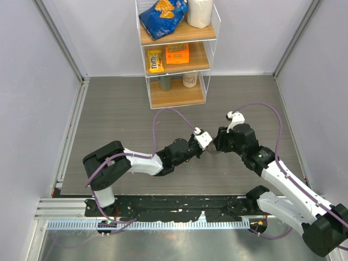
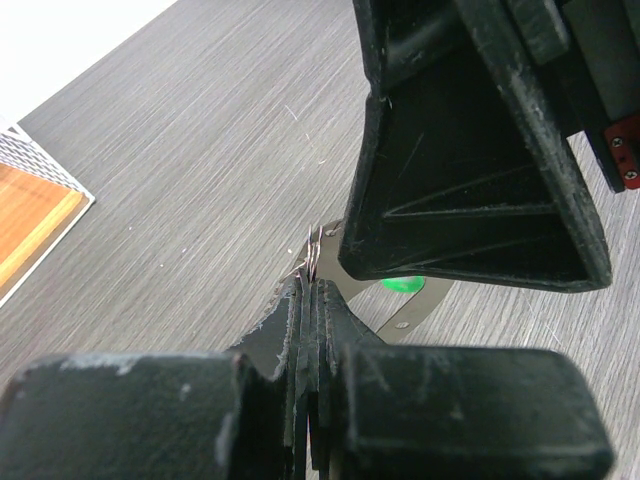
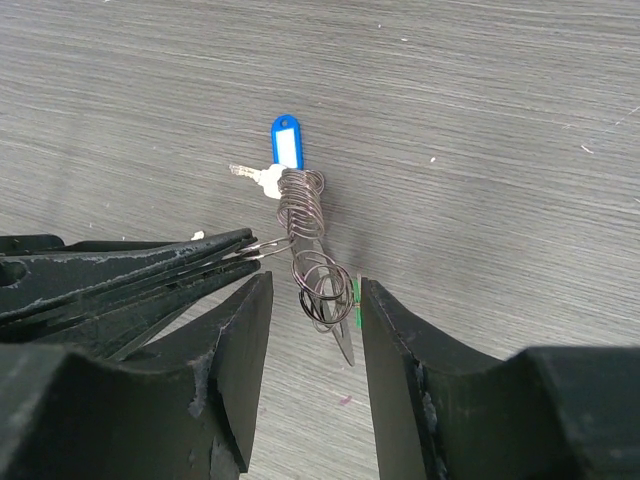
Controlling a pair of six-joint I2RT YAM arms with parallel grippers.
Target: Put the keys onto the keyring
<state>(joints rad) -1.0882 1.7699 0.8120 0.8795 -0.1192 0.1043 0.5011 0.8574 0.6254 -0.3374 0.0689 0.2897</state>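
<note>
Your left gripper has its fingers pressed together, pinching the thin silvery-grey coiled wire keyring over the grey wood-grain table. Your right gripper is spread, with one finger on each side of the ring's lower coils. A small key with a blue plastic tag sits at the ring's far end. A key with a bright green head shows beside the lower coils.

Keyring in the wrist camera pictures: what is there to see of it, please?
The keyring is thin dark-silvery wire wound into many loops, pulled out like a loose spring. The left gripper, shut, pinches its side. Its near loops lie between the right gripper's parted fingers, apparently untouched by them. A blue tag and a silver key sit at its far end; a green-headed key is at the near loops.
</note>
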